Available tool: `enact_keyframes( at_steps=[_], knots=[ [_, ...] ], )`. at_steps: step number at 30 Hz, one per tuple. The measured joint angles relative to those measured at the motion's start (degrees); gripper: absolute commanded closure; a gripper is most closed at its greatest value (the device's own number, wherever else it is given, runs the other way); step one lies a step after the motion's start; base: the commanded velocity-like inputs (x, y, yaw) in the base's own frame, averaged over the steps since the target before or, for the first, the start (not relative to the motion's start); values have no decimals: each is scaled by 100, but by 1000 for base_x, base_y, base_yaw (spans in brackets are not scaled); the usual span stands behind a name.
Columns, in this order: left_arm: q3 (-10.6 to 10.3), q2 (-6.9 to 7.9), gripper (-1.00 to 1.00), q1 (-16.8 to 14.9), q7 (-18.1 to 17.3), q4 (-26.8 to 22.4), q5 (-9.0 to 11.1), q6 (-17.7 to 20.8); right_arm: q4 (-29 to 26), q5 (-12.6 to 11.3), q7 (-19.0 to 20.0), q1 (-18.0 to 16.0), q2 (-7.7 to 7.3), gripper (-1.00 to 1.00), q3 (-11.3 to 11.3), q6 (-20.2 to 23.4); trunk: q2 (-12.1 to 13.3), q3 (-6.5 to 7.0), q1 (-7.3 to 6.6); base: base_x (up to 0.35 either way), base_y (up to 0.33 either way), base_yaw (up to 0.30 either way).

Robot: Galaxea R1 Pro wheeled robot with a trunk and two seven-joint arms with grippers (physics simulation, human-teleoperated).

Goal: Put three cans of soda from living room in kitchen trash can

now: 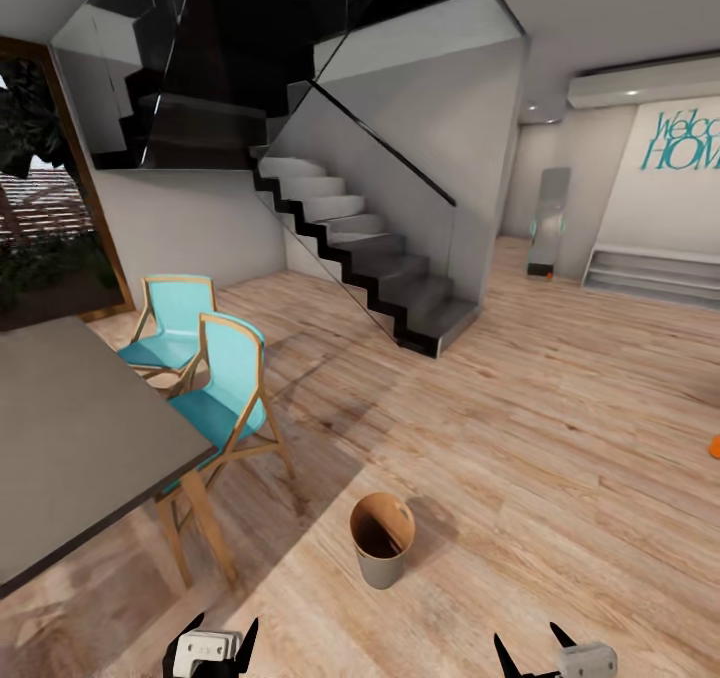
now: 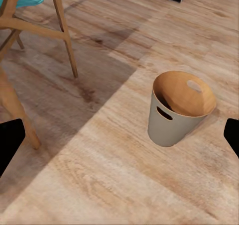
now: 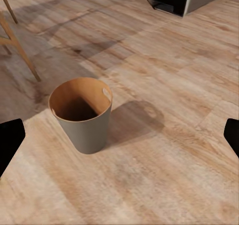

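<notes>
Grey outside and brown inside, the bin point(image 1: 382, 538) stood upright on the wood floor point(image 1: 560, 438) just ahead of me, beside the table point(image 1: 70, 438). My left pincer point(image 1: 212, 648) and right pincer point(image 1: 545, 658) hung wide open, empty.

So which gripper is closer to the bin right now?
Roughly even, the right perhaps slightly nearer. The bin stands on the floor ahead, between both. The left gripper sits back to its left, the right gripper back to its right; both fingers spread.

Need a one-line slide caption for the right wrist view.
Open right gripper above the upright grey bin on the wood plank floor.
</notes>
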Motion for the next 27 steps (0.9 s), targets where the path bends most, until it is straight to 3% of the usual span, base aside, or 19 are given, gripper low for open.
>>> enact_keyframes(
  at_steps=[27],
  knots=[
    [3,0,-100,0,0,-16,0,0,1,1,0,0,-2,-100,1,0,0,0,0,0,0,228]
  ],
)
